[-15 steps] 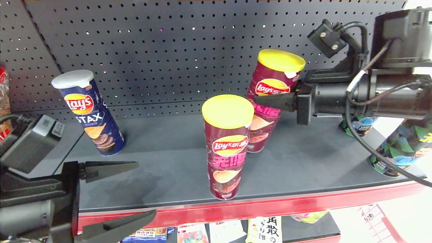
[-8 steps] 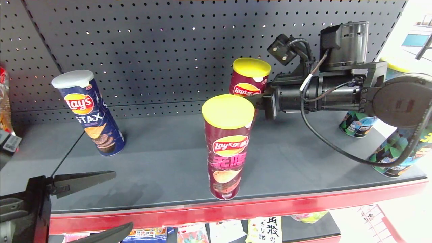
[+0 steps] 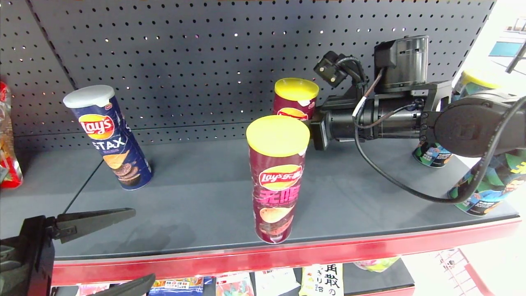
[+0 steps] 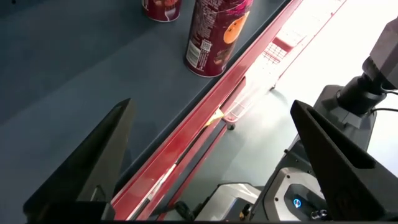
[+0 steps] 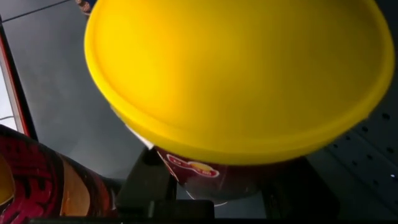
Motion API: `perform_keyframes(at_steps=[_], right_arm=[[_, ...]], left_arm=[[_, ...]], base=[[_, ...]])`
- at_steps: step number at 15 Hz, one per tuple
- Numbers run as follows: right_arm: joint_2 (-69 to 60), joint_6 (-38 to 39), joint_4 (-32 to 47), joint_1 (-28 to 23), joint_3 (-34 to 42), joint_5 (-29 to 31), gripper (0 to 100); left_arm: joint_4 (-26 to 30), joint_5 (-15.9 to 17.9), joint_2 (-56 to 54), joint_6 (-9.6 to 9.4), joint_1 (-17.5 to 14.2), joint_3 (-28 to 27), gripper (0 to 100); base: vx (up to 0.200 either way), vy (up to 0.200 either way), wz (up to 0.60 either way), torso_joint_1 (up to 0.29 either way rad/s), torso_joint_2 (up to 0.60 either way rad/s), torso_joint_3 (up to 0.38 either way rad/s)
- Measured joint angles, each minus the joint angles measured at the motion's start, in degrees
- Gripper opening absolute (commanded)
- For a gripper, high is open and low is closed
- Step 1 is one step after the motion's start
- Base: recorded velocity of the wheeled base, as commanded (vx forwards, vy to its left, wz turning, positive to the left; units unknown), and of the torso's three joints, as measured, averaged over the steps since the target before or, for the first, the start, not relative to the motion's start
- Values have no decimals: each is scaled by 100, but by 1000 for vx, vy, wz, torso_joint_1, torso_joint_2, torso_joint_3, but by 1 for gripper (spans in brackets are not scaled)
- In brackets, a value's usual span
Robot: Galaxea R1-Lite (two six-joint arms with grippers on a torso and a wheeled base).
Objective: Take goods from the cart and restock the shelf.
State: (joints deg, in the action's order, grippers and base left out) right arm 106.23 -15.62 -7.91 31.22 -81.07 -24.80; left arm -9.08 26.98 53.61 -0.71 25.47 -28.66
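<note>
Blue chip can (image 3: 111,142), white lid (image 3: 88,95): far left. Green patterned cans (image 3: 472,207): right end. Red snack bag (image 3: 10,172): left edge. Assorted packets (image 3: 320,279): below, near side.

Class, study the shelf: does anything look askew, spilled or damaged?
Nothing clearly stands out. The blue can and front red can stand intact on the shelf; the right pincer holds the rear red can upright. No spills.

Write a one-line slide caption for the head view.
Right gripper holds a maroon chip can near the shelf back, behind a matching front can; open left gripper hovers front-left.
</note>
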Motion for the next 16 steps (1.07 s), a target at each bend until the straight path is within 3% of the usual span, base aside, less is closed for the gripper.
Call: perform_keyframes(at_steps=[6,7,12,16], right_arm=[[49,5,4,41,-24,13,0],[46,5,9,48,-21,20,100],[-91,29,39,91,157,96,100],[-524,60,30,128,789,411,100]], left_arm=[[-5,0,-34,0,2,66,100],[-2,0,-34,2,2,69,100],[-5,-2,-17,9,0,83,100],[-5,-174,71,-2,2,57,100]], base=[[0,0,0,0,0,0],[0,0,0,0,0,0],[0,0,0,0,0,0],[0,0,0,0,0,0]])
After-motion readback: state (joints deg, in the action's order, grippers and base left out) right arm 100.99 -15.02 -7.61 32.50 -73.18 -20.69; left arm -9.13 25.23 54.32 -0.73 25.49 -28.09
